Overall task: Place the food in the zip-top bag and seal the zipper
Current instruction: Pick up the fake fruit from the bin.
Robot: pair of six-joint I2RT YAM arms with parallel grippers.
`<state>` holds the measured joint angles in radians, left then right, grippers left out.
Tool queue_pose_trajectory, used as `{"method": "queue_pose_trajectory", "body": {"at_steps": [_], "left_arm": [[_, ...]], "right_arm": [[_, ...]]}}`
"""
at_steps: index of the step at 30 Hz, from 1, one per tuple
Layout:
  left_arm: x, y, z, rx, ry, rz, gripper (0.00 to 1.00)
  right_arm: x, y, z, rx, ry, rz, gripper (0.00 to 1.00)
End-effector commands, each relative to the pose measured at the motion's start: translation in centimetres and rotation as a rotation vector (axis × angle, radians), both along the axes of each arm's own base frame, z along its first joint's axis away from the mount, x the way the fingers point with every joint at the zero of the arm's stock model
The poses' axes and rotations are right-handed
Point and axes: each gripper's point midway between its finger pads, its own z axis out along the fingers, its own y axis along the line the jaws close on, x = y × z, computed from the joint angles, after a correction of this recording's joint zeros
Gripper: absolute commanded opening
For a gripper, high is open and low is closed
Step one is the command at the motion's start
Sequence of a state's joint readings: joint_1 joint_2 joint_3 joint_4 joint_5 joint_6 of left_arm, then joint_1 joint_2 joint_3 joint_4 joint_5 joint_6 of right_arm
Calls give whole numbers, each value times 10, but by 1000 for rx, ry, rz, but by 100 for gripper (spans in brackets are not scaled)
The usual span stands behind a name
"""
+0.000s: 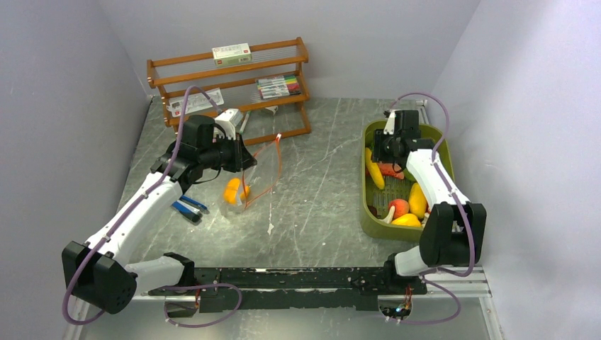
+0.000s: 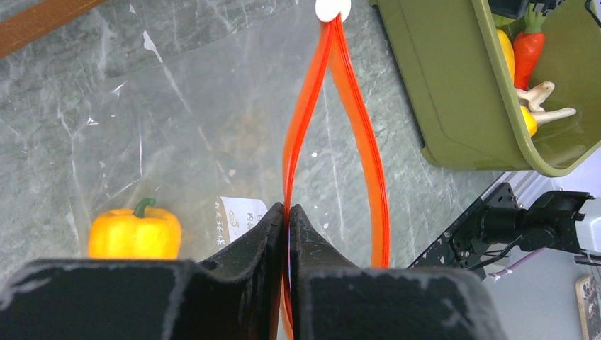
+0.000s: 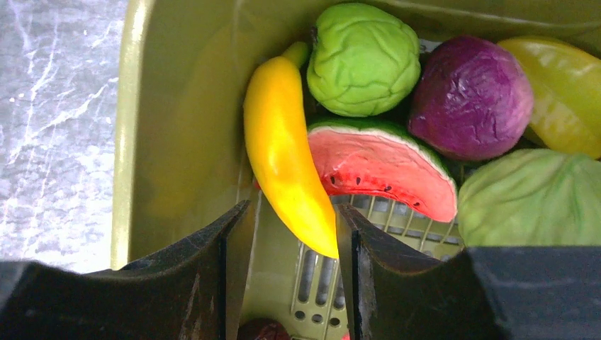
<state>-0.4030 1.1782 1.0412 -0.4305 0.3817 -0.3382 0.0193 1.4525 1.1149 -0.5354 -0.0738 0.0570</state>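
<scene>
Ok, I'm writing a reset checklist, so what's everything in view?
zip-top bag: one, clear, left of centre, top lifted
zipper: one, red-orange, bag's top, apart
bell pepper: one, yellow, inside the bag
bin: one, olive green, right side
long pepper: one, yellow, in the bin
green cabbages: two, green, in the bin
purple cabbage: one, purple, in the bin
watermelon slice: one, red, in the bin
carrot: one, orange, in the bin
rack: one, brown wood, far left
marker pens: several, mixed colours, on the rack
box: one, white, rack's top shelf
left gripper: one, black, jaws shut on the zipper
right gripper: one, black, in the bin, jaws open astride the long pepper's tip
</scene>
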Motion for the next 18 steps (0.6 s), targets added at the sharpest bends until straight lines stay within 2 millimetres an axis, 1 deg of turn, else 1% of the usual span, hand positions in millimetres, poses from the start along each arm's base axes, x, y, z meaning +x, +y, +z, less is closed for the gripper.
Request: {"method": "queue_pose_trajectory", "body": {"at_steps": [1, 3, 7, 12, 18], "left_arm": [[4, -8, 22, -43, -44, -13, 7], [5, -8, 20, -44, -43, -11, 7], [8, -8, 17, -40, -42, -4, 7], [8, -10, 19, -70, -26, 13, 7], [9, -11, 19, -70, -20, 11, 7]], "right_arm": [[12, 6, 2, 26, -35, 41, 47], [14, 3, -5, 16, -24, 33, 48], [14, 8, -18, 33, 10, 52, 51], [16, 7, -29, 25, 37, 55, 55], [16, 7, -40, 30, 58, 57, 56]]}}
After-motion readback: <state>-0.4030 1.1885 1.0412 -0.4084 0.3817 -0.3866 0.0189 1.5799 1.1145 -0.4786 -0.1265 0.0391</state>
